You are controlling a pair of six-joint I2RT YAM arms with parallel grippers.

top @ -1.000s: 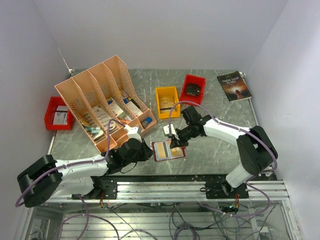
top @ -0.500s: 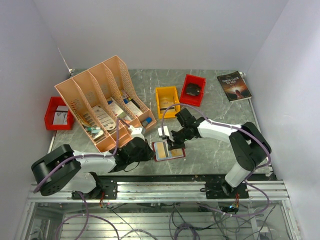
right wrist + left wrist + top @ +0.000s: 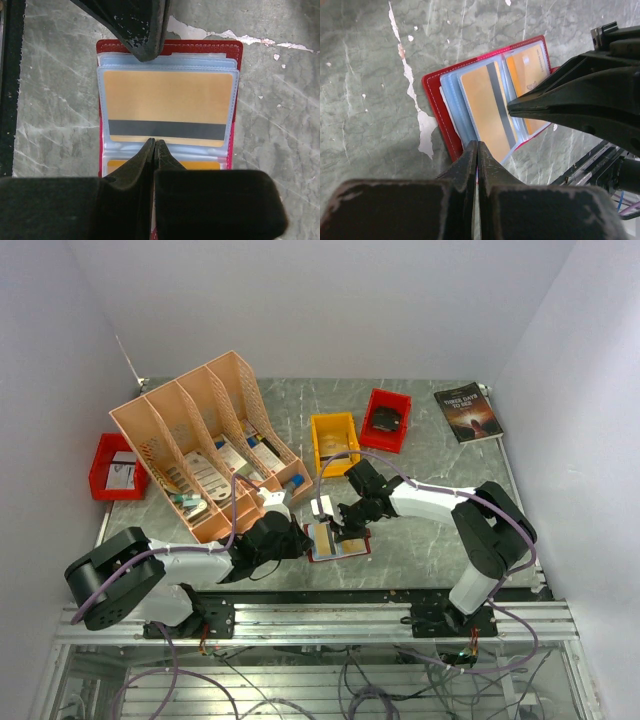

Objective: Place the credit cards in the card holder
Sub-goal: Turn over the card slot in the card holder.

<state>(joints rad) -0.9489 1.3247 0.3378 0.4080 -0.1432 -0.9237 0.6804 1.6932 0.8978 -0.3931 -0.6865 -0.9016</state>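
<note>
- Open red card holder (image 3: 346, 545) lies on the tabletop (image 3: 425, 540), orange credit cards (image 3: 167, 97) in its pockets.
- My left hand (image 3: 477, 145), fingers together, touches its edge.
- My right hand (image 3: 154, 143), fingers together, touches its middle.

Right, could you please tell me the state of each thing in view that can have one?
card holder, open, lying flat
orange card, inside a clear pocket, stripe side up
left claw, shut, tips at the holder's edge
right claw, shut, tips over the clear pockets
book, closed, lying flat
</note>
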